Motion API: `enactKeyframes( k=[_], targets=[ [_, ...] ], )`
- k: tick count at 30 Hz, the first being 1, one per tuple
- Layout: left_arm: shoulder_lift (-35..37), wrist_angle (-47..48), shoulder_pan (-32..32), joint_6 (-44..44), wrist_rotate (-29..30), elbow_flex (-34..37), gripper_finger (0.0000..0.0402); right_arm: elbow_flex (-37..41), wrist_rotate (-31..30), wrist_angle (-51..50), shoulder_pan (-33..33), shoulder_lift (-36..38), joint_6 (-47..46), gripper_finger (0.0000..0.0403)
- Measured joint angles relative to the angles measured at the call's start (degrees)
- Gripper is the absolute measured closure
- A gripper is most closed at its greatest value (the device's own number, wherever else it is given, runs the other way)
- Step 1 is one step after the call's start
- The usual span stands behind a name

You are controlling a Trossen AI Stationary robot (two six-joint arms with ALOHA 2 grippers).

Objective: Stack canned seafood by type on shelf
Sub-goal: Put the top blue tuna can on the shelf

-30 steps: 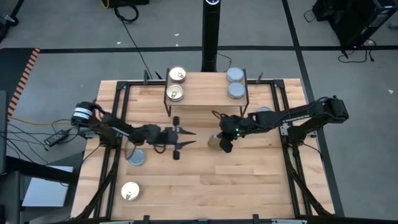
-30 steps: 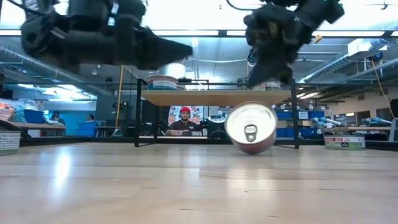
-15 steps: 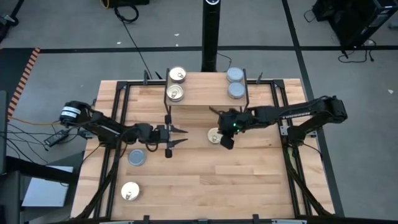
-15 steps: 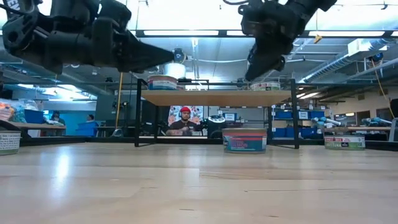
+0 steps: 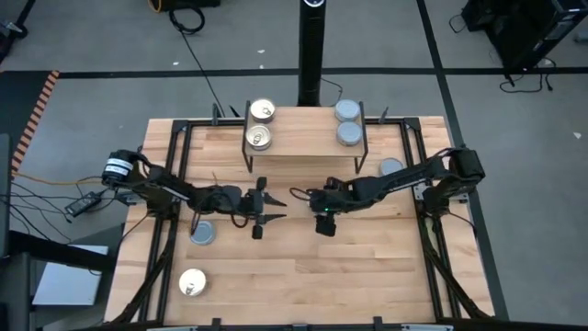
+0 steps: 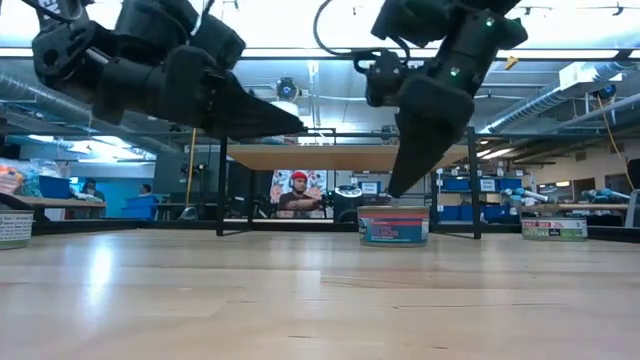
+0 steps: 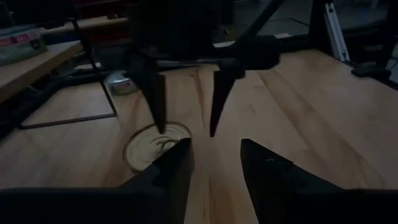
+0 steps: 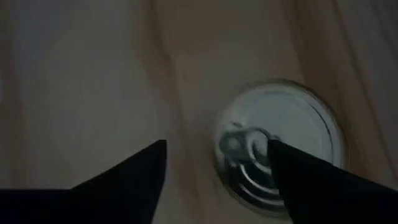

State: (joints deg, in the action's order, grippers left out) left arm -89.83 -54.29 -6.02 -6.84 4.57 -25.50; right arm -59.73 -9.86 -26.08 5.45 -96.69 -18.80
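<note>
The shelf (image 5: 303, 138) stands at the table's far middle. Two gold-lidded tins (image 5: 260, 124) sit on its left end and two grey-lidded tins (image 5: 347, 122) on its right end. In front of the shelf a gold pull-tab tin (image 8: 280, 118) lies flat on the table, lid up (image 6: 393, 227). My right gripper (image 8: 216, 143) hangs open just above it, fingers pointing down (image 6: 395, 185); one finger is over the lid and the other beside the tin. My left gripper (image 5: 274, 208) hovers open a little to the left, pointing at the tin (image 7: 149, 149).
A grey-lidded tin (image 5: 202, 233) and a gold-lidded tin (image 5: 192, 282) lie on the table near the left edge. Another grey-lidded tin (image 5: 391, 166) lies right of the shelf. Black frame rails (image 5: 175, 184) run along both table sides. Bare wood lies toward the near edge.
A second ago the gold pull-tab tin stood on its edge with the lid facing the near side. It has fallen flat, lid up. My right gripper has come down over it.
</note>
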Motion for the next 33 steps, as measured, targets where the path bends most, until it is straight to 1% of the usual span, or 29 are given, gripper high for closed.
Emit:
enactKeyframes(
  k=[2,7,11,13,18,22,23,29,33],
  targets=[
    [-0.77,0.38,0.00,0.02,-0.05,-0.29,0.0255,-0.14,-0.25,-0.44,-0.66,0.53,-0.62,0.0084],
    [-1.89,0.03,0.00,-0.02,-1.36,-1.18,0.0255,-0.34,-3.80,-0.65,-2.15,2.98,-0.80,0.0047],
    [-1.89,-0.11,0.00,-0.02,-1.51,-1.27,0.0255,-0.27,-1.93,-0.50,-4.50,1.15,-0.81,0.0031],
    [-1.89,-0.07,0.00,0.03,-1.54,-1.31,0.0255,-0.23,-1.65,-0.83,-5.33,0.08,-0.50,0.0028],
    [-1.89,0.05,0.00,0.03,-2.00,-1.31,0.0255,-0.23,-1.86,-0.48,-6.07,0.58,0.81,0.0025],
    [-1.89,0.07,0.00,0.03,-2.38,-1.31,0.0255,-0.23,3.74,0.36,-7.44,-0.38,0.42,0.0025],
    [-1.89,0.07,0.00,0.03,-2.39,-1.31,0.0255,-0.23,4.24,0.56,-7.60,-0.92,0.38,0.0024],
    [-1.89,0.09,0.00,0.05,-2.39,-1.31,0.0255,-0.58,3.40,1.85,-8.21,-4.04,2.03,0.0023],
    [-1.89,0.17,0.00,0.05,-2.39,-1.31,0.0255,-0.51,3.49,2.10,-8.21,-3.94,2.30,0.0025]
  ],
)
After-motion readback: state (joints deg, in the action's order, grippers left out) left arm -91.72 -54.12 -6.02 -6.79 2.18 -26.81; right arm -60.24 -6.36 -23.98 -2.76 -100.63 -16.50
